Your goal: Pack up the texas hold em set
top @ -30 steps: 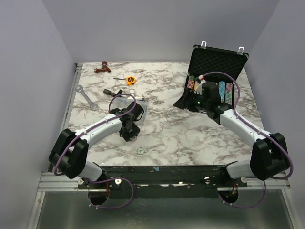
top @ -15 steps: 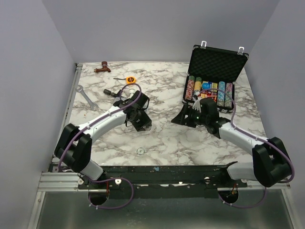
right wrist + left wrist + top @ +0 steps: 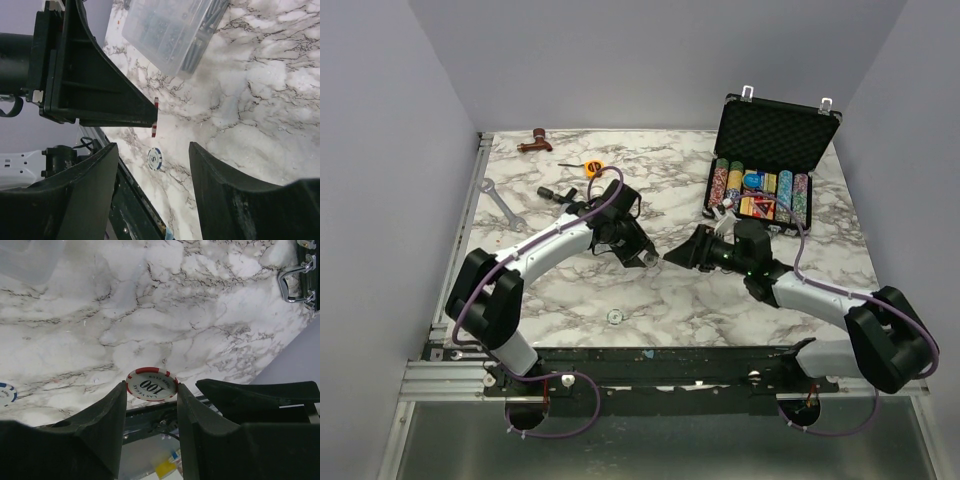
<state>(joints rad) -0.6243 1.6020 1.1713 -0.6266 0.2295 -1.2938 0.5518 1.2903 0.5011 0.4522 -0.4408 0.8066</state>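
The texas hold em set's black case stands open at the back right, with rows of multicoloured chips in it. My left gripper is at mid-table, shut on a red-and-white "100" chip by its edges, above the marble. My right gripper faces it from the right, open and holding nothing. In the right wrist view the held chip shows edge-on at the left gripper's fingertips. A blue-and-white chip lies flat on the table below, also seen near the front edge.
A clear plastic compartment box lies left of centre. A yellow tape measure, a wrench and a brown tool lie at the back left. The case handle shows at the left wrist view's top right.
My left arm has carried the chip rightward to mid-table. My right arm has swung left, away from the case, to face it, and its jaws have narrowed a little.
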